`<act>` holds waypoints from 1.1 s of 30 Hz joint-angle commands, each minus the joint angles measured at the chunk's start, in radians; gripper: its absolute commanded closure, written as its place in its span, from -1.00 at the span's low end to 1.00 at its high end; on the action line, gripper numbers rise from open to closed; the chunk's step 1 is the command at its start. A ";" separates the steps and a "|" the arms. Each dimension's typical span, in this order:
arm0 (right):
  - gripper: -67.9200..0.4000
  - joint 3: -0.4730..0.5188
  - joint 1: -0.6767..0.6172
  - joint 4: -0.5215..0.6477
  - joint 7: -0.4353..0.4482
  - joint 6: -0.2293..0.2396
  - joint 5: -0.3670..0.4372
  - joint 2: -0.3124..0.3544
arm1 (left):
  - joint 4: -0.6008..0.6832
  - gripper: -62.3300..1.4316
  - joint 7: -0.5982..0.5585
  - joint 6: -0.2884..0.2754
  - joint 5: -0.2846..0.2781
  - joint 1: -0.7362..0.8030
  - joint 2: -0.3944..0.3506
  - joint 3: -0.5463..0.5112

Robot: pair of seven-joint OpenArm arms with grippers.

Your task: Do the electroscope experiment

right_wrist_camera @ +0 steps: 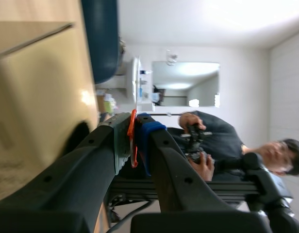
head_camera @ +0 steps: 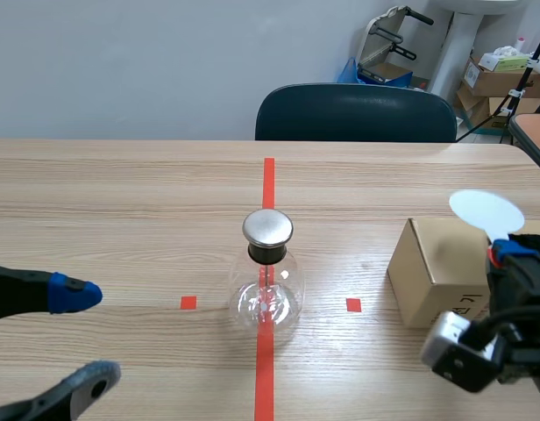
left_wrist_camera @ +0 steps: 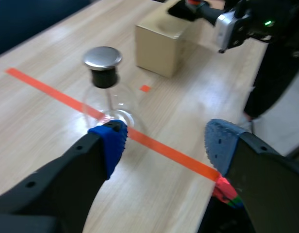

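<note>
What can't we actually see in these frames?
Leaves inside the clear glass flask electroscope: too small and lost in glare, scene view; blurred, left wrist view.
Handle of the white round disc paddle: hidden by the right tool in scene view; right wrist view shows only an orange-red edge.
Print on the brown cardboard box: partly covered by the right tool, scene view.

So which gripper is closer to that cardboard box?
The right. The right gripper sits just beside the cardboard box, shut on a white-disc wand. The left gripper is open across the table, beyond the glass flask.
</note>
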 commanded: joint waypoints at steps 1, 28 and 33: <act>0.96 -0.038 0.034 0.019 -0.026 -0.011 -0.018 0.004 | 0.012 0.07 -0.009 -0.008 0.042 0.000 0.058 0.000; 0.96 -0.473 0.235 -0.013 -0.479 0.055 -0.295 0.003 | -0.504 0.87 -0.011 0.044 0.215 -0.554 0.353 0.407; 0.96 -0.491 0.244 -0.014 -0.523 0.083 -0.295 0.003 | -0.607 0.87 -0.011 0.090 0.215 -0.649 0.409 0.453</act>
